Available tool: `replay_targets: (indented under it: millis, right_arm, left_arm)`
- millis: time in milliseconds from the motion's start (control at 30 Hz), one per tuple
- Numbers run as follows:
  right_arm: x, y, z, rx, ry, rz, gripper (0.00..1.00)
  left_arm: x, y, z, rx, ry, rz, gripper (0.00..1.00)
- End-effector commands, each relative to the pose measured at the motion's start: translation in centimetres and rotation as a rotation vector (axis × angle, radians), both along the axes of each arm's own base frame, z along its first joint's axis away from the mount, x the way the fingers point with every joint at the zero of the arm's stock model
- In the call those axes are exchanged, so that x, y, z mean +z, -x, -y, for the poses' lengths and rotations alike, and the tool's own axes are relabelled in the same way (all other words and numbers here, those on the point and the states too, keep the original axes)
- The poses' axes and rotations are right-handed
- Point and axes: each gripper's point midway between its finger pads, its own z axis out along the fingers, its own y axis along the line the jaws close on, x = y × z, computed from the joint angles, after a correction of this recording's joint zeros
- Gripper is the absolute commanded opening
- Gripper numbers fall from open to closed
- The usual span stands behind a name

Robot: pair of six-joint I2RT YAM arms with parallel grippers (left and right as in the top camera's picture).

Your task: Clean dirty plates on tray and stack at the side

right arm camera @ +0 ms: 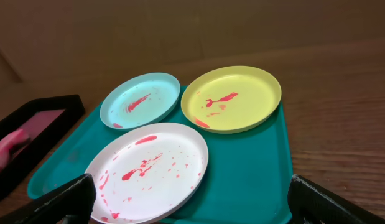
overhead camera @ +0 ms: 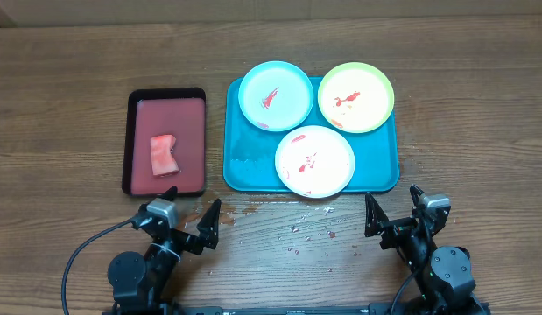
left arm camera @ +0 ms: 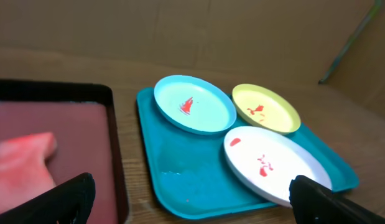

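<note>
Evidently no cleaning has begun: the left gripper (overhead camera: 187,217) and right gripper (overhead camera: 395,212) both gape wide and empty, with three sauce-smeared round plastic plates (overhead camera: 314,160) lying just ahead on the large teal plastic tray (overhead camera: 249,164). Next, probably, the left must reach forward-left for the folded pink cloth (overhead camera: 164,155).

The bench (overhead camera: 69,52) is brown wood-grain board, with the grain running left to right. 2 trays lie directly on it, side by side, with a narrow strip of bare wood between them. The black-rimmed red tray (overhead camera: 170,118) sits on the left, its long sides running near to far. The larger teal tray (overhead camera: 253,166) sits to its right, about mid-bench, its long sides running left to right. On the near side of the teal tray, a dark reddish smear (overhead camera: 253,208) and a scatter of small pale and red specks (overhead camera: 299,229) mark the bare wood.
</note>
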Motion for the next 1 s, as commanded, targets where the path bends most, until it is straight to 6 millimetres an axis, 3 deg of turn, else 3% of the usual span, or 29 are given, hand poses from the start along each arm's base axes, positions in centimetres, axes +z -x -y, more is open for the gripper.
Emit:
replay_targets:
  millis: [0,233,400,667,967]
  right_arm:
    - [-0.1,0.0,0.0,0.0,0.0,0.008,1.0]
    - [-0.1,0.0,0.0,0.0,0.0,0.008,1.0]
    - [-0.1,0.0,0.0,0.0,0.0,0.008,1.0]
    - [-0.1,0.0,0.0,0.0,0.0,0.008,1.0]
    - [-0.1,0.0,0.0,0.0,0.0,0.008,1.0]
  left_arm:
    - [0.2,0.2,0.5,-0.013,0.104,-0.032,1.0]
    - [0.3,0.7,1.5,-0.071,0.131,-0.042,1.0]
    - [2.1,1.0,1.5,-0.073,0.14,-0.019,1.0]
    - [7.9,0.8,-2.7,0.172,-0.033,-0.043,1.0]
    - [11.5,-1.4,-9.5,0.521,-0.206,-0.386,1.0]
